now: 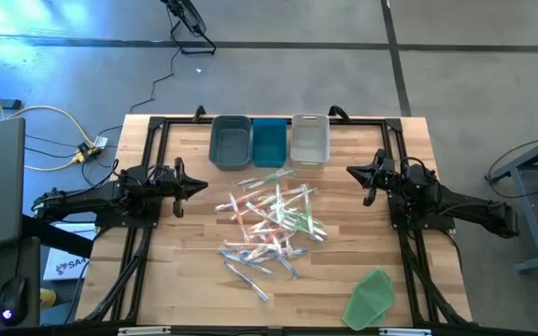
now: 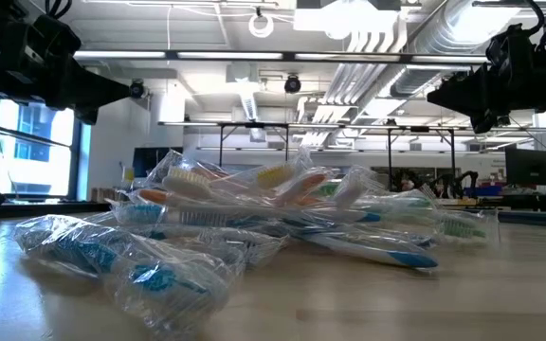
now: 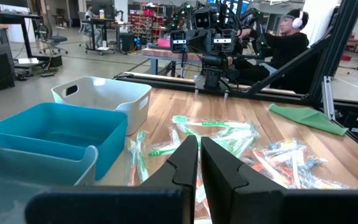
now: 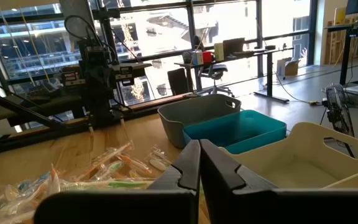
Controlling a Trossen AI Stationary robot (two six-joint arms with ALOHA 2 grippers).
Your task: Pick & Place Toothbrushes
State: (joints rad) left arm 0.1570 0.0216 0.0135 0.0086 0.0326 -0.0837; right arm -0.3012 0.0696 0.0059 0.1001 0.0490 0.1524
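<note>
The toothbrushes (image 1: pixel 271 221) lie in a loose pile in the middle of the wooden table (image 1: pixel 185 280), most of them inside clear plastic wrappers. In the high view the green and pink ones are gathered in the upper part of the pile, and the blue ones are spread lower, toward the near edge. Three bins stand side by side at the far edge of the table: a grey bin (image 1: pixel 231 143), a teal bin (image 1: pixel 269 142) and a white bin (image 1: pixel 309 139). None of the toothbrushes is inside a bin. A flat green cloth (image 1: pixel 371 298) lies near the front right corner, apart from the pile. The left gripper (image 1: pixel 200 186) hangs over the left side of the table, pointing toward the pile; its fingers (image 3: pixel 185 163) are almost together and hold nothing. The right gripper (image 1: pixel 351 171) hangs over the right side, pointing toward the pile too; its fingers (image 4: pixel 186 167) are closed and also hold nothing. In the left wrist view a person (image 3: pixel 286 43) with headphones sits behind the table, beyond the right arm.
</note>
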